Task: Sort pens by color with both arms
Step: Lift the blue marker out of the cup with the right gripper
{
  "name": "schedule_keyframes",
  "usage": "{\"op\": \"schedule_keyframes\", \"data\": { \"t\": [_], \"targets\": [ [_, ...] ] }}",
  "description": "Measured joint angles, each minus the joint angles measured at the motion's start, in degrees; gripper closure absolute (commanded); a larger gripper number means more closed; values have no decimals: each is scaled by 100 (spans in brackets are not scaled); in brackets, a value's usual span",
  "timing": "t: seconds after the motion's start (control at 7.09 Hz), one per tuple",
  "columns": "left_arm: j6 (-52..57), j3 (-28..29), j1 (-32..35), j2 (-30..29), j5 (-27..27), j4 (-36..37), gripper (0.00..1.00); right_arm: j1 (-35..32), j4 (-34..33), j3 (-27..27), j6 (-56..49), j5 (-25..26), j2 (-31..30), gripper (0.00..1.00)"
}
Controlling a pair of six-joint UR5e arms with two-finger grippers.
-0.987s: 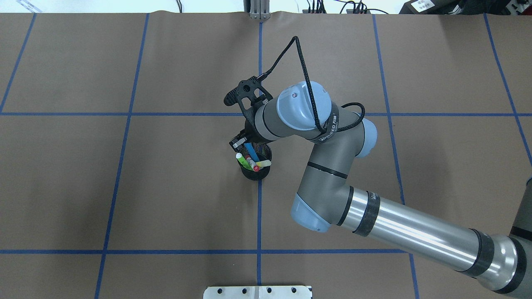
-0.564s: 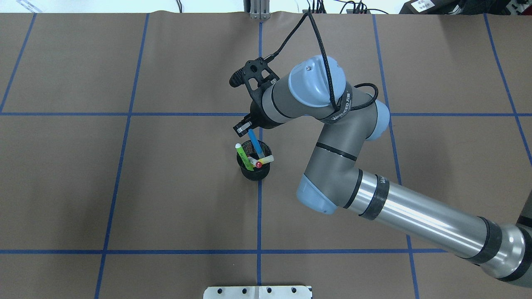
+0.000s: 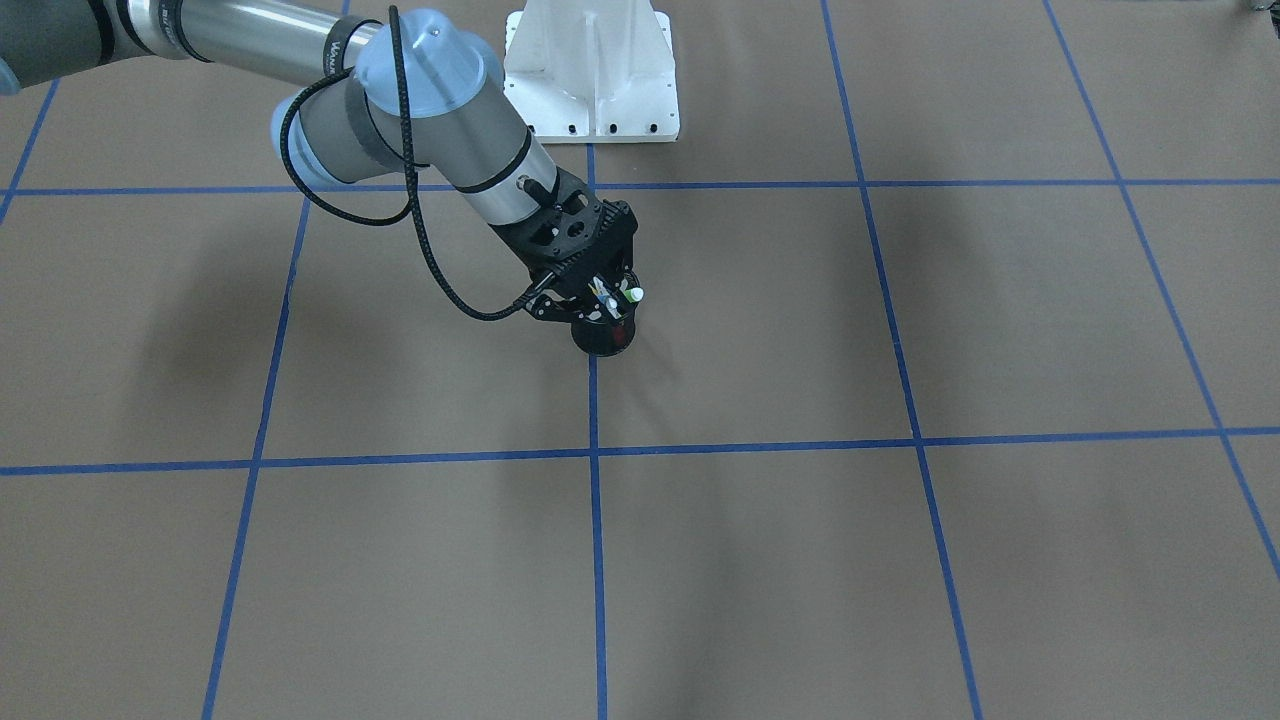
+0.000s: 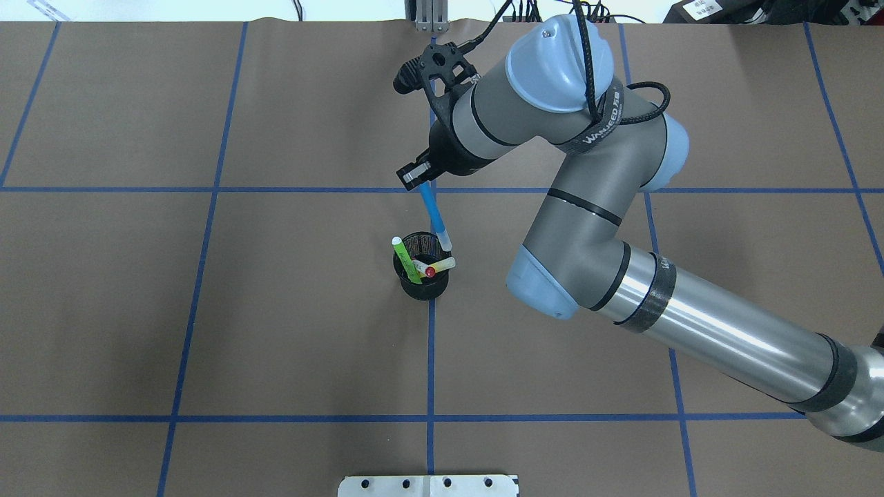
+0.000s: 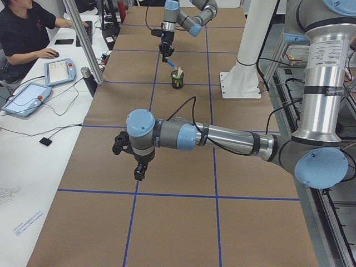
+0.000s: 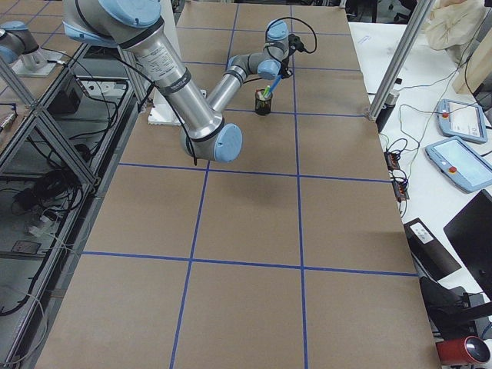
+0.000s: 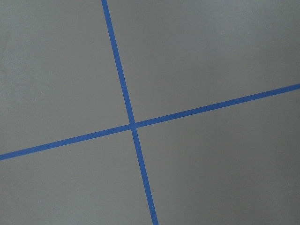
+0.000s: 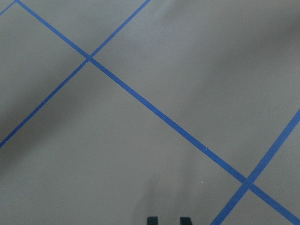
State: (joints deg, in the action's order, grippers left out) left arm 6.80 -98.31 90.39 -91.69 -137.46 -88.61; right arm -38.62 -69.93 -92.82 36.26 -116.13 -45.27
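Right gripper, clamped on the slim blue marker pen, has drawn it nearly out of the black wire-mesh cup; you have one colour started.

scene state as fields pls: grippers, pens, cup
right gripper: shut on blue pen
blue pen: tilted, lower tip at rim of mesh cup; can't tell if clear of it
left gripper: far from the cup, holding nothing visible; open or shut unclear
in cup: green pen, yellow pen, red-capped white pen
pens laid out on table: none yet
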Motion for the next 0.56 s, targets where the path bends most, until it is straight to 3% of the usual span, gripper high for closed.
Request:
{"op": "schedule_keyframes", "data": {
  "t": [0.56],
  "targets": [
    [-271,-101,-18,-34,0,-5,0,-649,-542,412,1093,-584,86,100]
  ]
}}
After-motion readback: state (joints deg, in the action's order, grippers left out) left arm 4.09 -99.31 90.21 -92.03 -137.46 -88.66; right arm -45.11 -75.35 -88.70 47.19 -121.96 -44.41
